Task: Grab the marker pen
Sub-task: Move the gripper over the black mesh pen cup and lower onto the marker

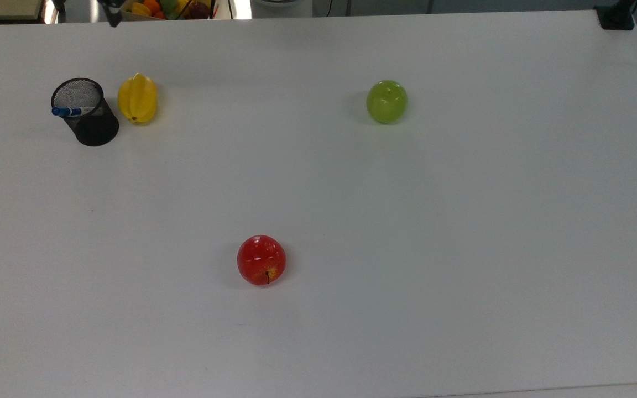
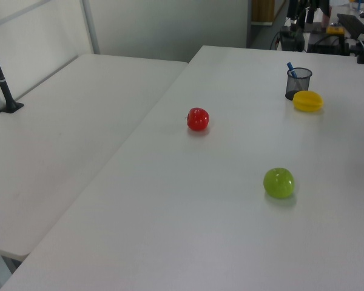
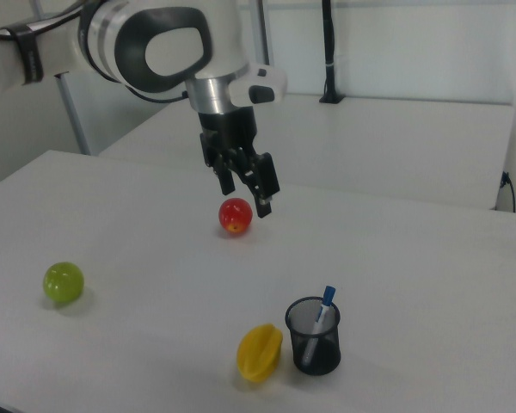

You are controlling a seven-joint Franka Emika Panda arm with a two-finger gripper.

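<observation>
The marker pen [image 1: 67, 111], with a blue cap and white barrel, stands tilted inside a black mesh cup [image 1: 90, 122] at the top view's far left. In the left view the pen [image 2: 290, 67] pokes out of the cup [image 2: 298, 85] at the far end of the table. In the right view the pen [image 3: 321, 317] leans in the cup [image 3: 314, 351] near the front edge. My gripper [image 3: 245, 196] hangs open and empty above the table, up and to the left of the cup in the right view. A dark tip of it [image 1: 113, 19] shows at the top view's upper edge.
A yellow starfruit [image 1: 137, 98] lies right beside the cup. A green apple [image 1: 386, 101] and a red apple [image 1: 261, 260] sit apart on the white table [image 1: 462, 221]. A box of fruit [image 1: 169, 8] stands beyond the far edge. A second table [image 2: 60, 139] adjoins.
</observation>
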